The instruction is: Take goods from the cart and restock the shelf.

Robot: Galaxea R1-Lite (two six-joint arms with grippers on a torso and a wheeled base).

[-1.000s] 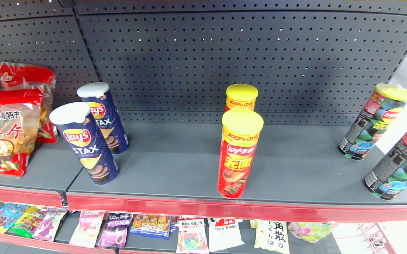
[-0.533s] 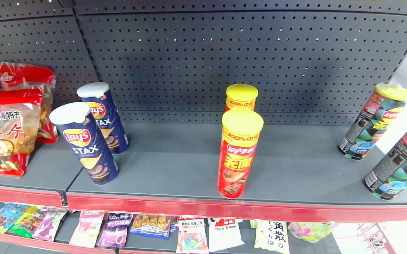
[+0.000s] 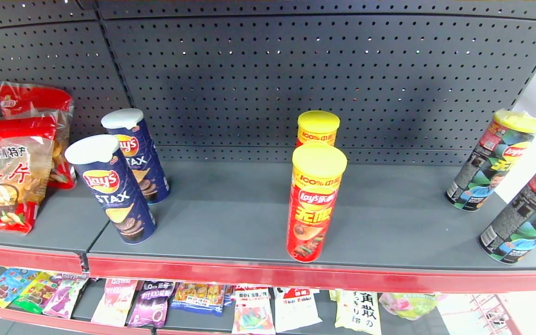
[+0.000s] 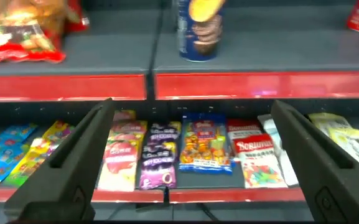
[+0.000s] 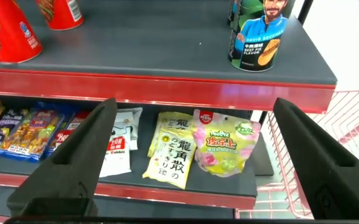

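Note:
On the grey shelf (image 3: pixel 230 218) stand two blue cans (image 3: pixel 112 188), two red cans with yellow lids (image 3: pixel 314 202) and two dark green cans (image 3: pixel 493 160) at the right end. My left gripper (image 4: pixel 191 106) is open and holds nothing; it faces the shelf's red front edge (image 4: pixel 229 85) below a blue can (image 4: pixel 198 31). My right gripper (image 5: pixel 195 102) is open too, with nothing in it. It faces the red edge (image 5: pixel 167 84) between a red can (image 5: pixel 5 31) and a green can (image 5: pixel 257 37).
Red snack bags (image 3: pixel 12 177) lie at the shelf's left end. The lower shelf carries a row of flat snack packets (image 3: pixel 249 309) (image 4: pixel 198 143) (image 5: pixel 173 146). A pink wire cart (image 5: pixel 347 155) shows at the far right, below the shelf. A perforated back panel (image 3: pixel 295 79) closes the shelf behind.

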